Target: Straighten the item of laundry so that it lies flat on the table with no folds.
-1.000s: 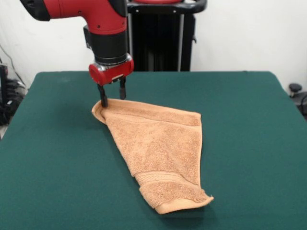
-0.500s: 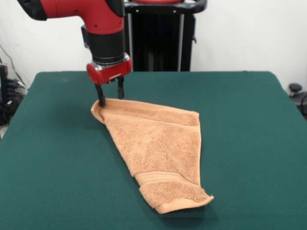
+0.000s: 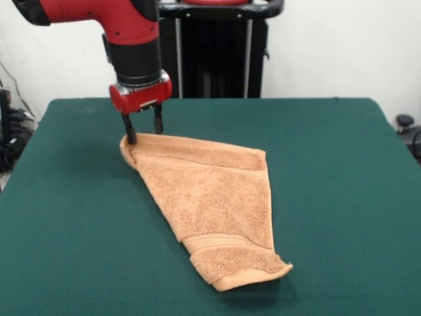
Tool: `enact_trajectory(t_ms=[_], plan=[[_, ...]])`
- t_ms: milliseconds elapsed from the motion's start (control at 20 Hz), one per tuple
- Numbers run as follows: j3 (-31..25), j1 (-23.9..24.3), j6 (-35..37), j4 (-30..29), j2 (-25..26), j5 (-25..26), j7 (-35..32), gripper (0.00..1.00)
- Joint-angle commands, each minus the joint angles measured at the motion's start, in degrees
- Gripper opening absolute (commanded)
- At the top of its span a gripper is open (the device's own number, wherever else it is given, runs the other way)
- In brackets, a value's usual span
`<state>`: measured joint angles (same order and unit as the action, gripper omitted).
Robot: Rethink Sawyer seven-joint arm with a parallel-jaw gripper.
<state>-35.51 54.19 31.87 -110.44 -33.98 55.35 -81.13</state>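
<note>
A small orange-tan terry hand towel (image 3: 214,201) lies on the green cloth worktop (image 3: 342,191), roughly midway between the left and right edges. It runs diagonally from a point toward the far left corner down toward the near edge. Its outline is roughly triangular: one tip points to the far left, a straight folded edge runs from that tip toward the right, and the cloth narrows again to a hemmed end close to the near edge. A woven band (image 3: 220,241) crosses the towel just above that hemmed end, and the hem itself curls upward slightly, casting a shadow on the cloth beneath. The far-left tip is bunched into a small rounded fold rather than lying flat.

The red and black arm comes down over that tip, and its gripper (image 3: 143,125) hangs right at it. The jaws stand fully open, with a clear gap between the two dark fingers (image 3: 129,132). The left finger in the picture touches or presses into the bunched tip, while the other sits just behind the towel's far edge. No cloth is pinched between them.
</note>
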Motion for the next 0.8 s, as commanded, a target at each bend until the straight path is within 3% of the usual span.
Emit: enact_trajectory(t_ms=[50,800], plan=[[-3.45,0.51,-2.03,1.74,2.25,-1.28,4.42,1.0],[-2.91,-0.4,-3.52,1.27,1.34,0.43,2.99,1.0]])
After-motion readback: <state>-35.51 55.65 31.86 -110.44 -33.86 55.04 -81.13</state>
